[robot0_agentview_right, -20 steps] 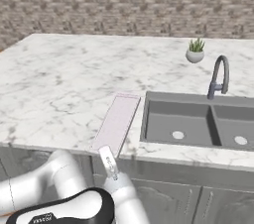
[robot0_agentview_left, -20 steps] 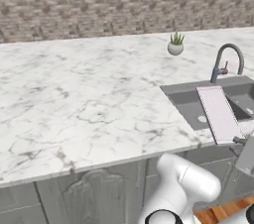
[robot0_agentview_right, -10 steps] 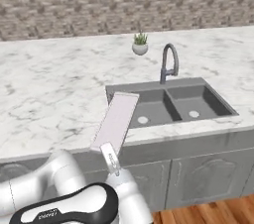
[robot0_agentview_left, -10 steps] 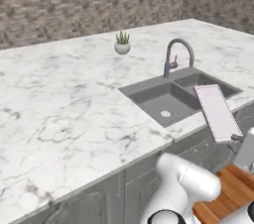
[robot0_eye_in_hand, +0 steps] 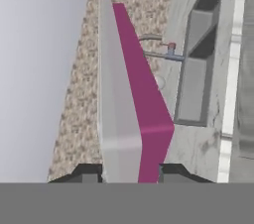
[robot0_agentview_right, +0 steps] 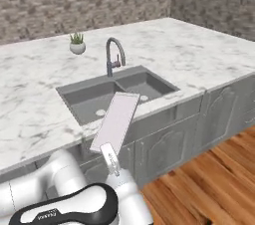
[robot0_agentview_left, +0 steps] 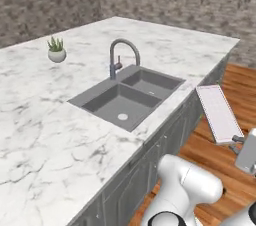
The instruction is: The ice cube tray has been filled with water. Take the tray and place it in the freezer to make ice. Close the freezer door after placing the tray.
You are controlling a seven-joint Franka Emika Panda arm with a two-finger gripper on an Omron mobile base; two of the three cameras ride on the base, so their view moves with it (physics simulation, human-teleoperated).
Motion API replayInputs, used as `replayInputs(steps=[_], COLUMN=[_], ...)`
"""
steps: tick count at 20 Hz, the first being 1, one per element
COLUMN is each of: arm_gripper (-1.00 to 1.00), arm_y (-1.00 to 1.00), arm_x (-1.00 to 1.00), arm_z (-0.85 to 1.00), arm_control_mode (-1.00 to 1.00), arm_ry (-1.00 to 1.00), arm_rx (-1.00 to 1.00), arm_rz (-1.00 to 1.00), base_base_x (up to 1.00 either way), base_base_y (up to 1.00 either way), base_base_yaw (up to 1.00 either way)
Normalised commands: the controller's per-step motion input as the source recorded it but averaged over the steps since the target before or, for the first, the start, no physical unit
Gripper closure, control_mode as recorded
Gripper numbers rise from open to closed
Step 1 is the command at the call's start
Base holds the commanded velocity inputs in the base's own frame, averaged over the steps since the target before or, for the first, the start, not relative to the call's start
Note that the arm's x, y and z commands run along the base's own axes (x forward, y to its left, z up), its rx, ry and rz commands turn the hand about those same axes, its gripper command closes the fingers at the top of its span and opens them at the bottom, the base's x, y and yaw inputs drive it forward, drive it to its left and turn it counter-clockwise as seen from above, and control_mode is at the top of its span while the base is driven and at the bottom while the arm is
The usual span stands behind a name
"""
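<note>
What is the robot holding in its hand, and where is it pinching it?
The gripper holds the ice cube tray, pinched at one short end between its two fingers. The rest of the tray sticks out away from the hand, in the air.

I am holding the ice cube tray (robot0_agentview_right: pixel 115 121) in my tool (robot0_agentview_right: pixel 109 152), clear of the counter (robot0_agentview_left: pixel 75 135) edge and hanging in open air above the cabinet fronts (robot0_agentview_right: pixel 164 142). To my right, over the wooden floor (robot0_agentview_right: pixel 209 179), open room is lying unobstructed. The sink (robot0_agentview_left: pixel 127 96) is sitting recessed just beyond the tray's far end. The faucet (robot0_agentview_right: pixel 113 55) is rising behind the basins as the tallest obstacle. A small potted plant (robot0_agentview_left: pixel 56 50) is standing well apart near the brick wall (robot0_agentview_right: pixel 84 0).
</note>
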Motion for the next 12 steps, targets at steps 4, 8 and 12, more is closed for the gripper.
replayInputs(steps=[4, 8, 12], arm_gripper=[1.0, 1.0, 1.0], arm_y=[0.0, 0.0, 0.0], arm_x=[0.0, 0.0, 0.0], arm_z=[0.0, 0.0, 0.0], arm_control_mode=[1.0, 1.0, 1.0], arm_ry=[0.0, 0.0, 0.0], arm_rx=[0.0, 0.0, 0.0], arm_rz=[0.0, 0.0, 0.0], base_base_x=[-0.19, -0.17, -0.15], base_base_y=[0.29, 0.3, 0.42], base_base_yaw=[-0.58, -0.56, -0.53])
